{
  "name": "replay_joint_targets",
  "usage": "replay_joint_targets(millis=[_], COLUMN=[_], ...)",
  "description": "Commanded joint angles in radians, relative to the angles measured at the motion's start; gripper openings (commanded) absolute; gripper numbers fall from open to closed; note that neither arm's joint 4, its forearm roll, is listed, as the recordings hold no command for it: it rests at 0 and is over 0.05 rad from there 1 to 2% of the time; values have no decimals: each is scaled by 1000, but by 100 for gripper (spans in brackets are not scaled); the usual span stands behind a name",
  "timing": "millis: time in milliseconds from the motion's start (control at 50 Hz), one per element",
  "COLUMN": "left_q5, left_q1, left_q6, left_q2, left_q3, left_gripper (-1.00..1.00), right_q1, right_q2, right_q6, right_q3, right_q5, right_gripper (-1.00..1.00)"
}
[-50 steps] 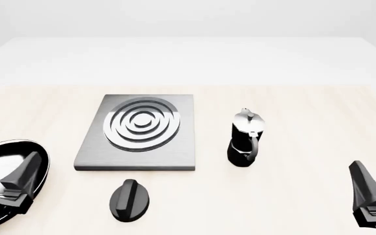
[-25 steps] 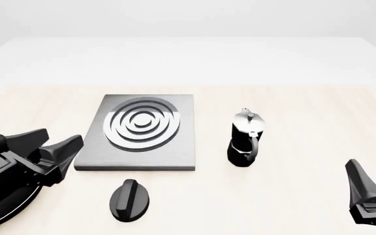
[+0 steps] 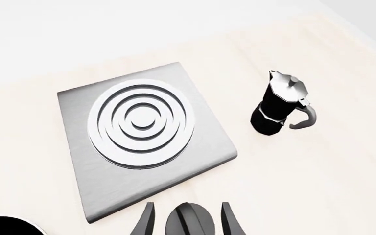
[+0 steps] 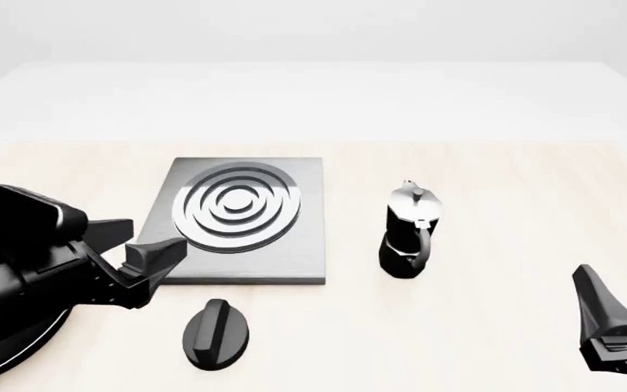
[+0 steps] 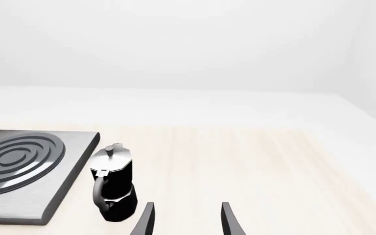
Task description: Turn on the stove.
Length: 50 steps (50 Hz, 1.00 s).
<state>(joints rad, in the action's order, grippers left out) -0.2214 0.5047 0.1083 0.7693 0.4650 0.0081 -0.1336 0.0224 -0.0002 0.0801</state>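
1. Stove plate lies flat at centre-left of front view, on the pale wood desk; silver rings in its upper part.
2. Knob sits apart from the plate, just below its bottom edge, lower centre-left of front view. Ridge runs roughly up-down in frame.
3. Left gripper reaches in from lower left, tips over the plate's bottom-left corner, above and left of knob. Jaws apart, nothing between them in front view. No contact w/ knob visible.
4. Left wrist view: knob shows at bottom edge, framed between the two fingers; whether it's actually lower than them, can't tell.
5. Moka pot stands upright right of plate, centre-right, well apart from knob.
6. Frying pan at bottom left, mostly hidden under left arm.
7. Right gripper at bottom right corner, well away from everything. Jaws apart, empty in right wrist view.
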Motion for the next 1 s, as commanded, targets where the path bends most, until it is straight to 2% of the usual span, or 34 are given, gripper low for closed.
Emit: replay_joint_targets(millis=[20, 120, 240, 400, 540, 680, 700, 800, 960, 1000], left_q5=[-36, -47, -45, -9, 26, 70, 78, 107, 151, 159], left_q1=[11, -2, -6, 2, 4, -4, -2, -3, -17, -17], left_q6=[-26, 13, 2, 21, 86, 119, 106, 141, 145, 164], left_q2=[55, 81, 89, 133, 190, 238, 239, 281, 332, 350], left_q3=[30, 26, 16, -13, -19, -44, -47, -55, -73, -77], left_gripper=[100, 100, 100, 100, 100, 100, 100, 100, 100, 100], right_q1=[-3, -4, -6, -9, -7, -2, -3, 0, -1, -1], right_q2=[-4, -6, -1, 11, 9, -11, -11, -28, -28, -26], right_q6=[-4, -4, -10, -13, -12, -11, -10, -10, -13, -15], right_q3=[0, 0, 0, 0, 0, 0, 0, 0, 0, 0], right_q5=[2, 4, 0, -8, -8, 7, 7, 20, 20, 18], right_gripper=[100, 100, 100, 100, 100, 100, 100, 100, 100, 100])
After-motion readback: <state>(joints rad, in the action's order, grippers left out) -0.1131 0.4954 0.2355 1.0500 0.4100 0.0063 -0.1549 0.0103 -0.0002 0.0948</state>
